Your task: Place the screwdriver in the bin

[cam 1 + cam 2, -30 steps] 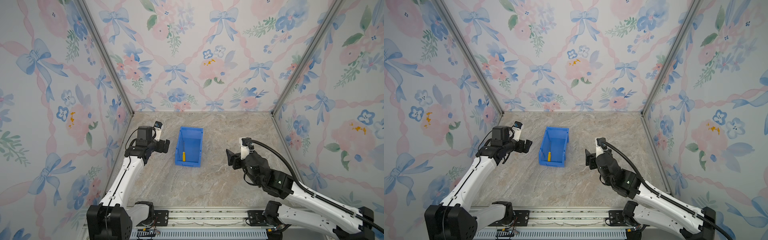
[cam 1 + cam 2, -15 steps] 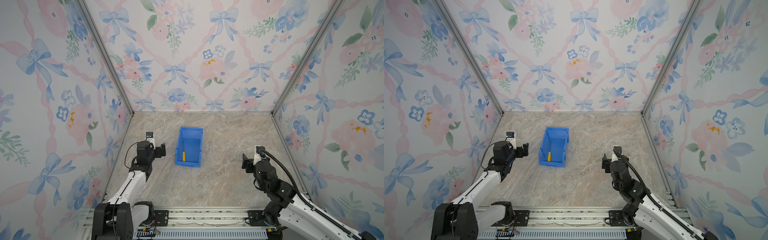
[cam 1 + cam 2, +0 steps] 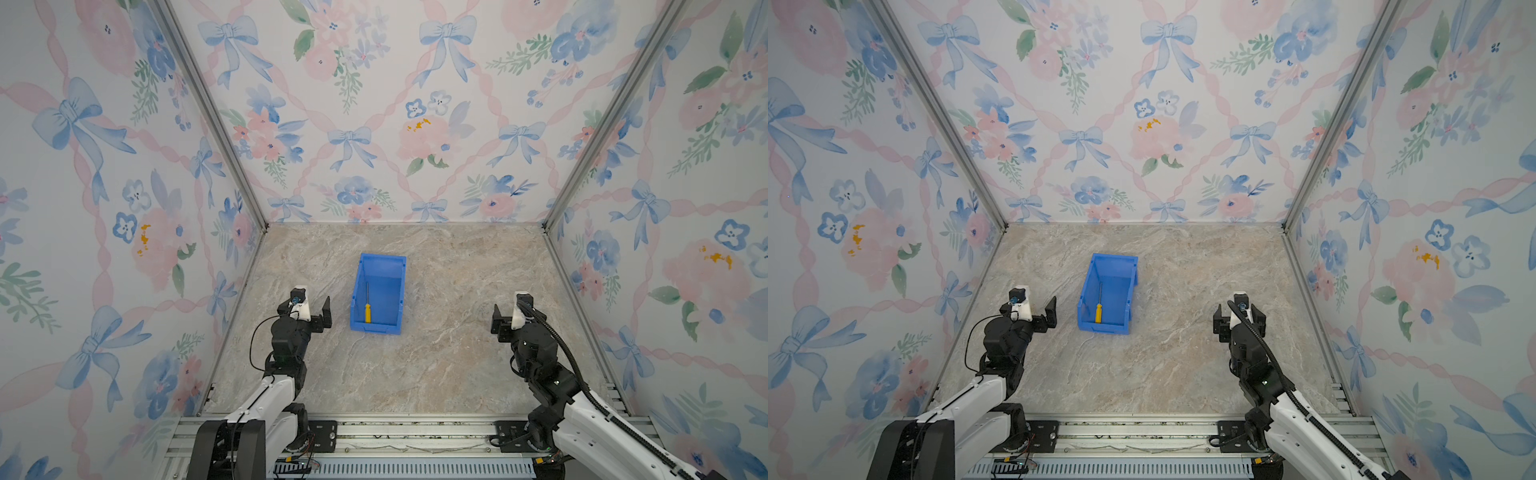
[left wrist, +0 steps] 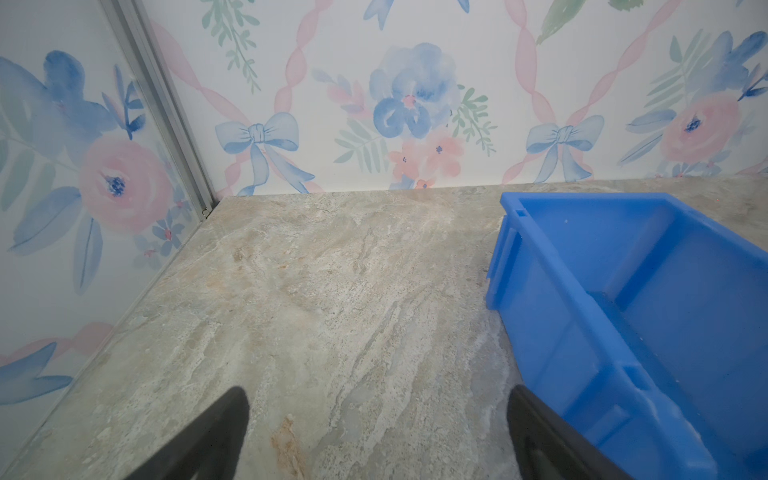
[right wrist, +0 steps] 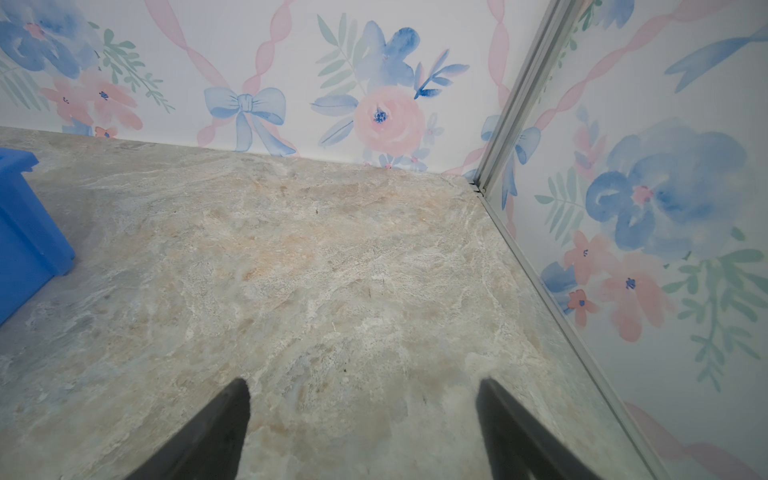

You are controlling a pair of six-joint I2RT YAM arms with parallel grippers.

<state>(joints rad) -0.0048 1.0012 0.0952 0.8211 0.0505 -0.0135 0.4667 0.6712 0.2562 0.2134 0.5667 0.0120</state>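
Inside blue bin [image 3: 384, 266], slim yellow-handled screwdriver [image 3: 367, 305] lying flat, left claw [image 4: 376, 399], right claw [image 5: 363, 386] both spread, empty

The blue bin [image 3: 382, 256] stands midway on the marble tabletop [image 3: 457, 353], tall-walled but open on top. Left, right and in front of the bin the tabletop lies bare and passable. Floral walls [image 3: 374, 124] close the space behind the bin and beyond each side.

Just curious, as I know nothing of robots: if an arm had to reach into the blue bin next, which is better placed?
Probably the left. The left gripper is open close beside the bin, where the screwdriver lies; the right gripper, also open, sits much farther off.
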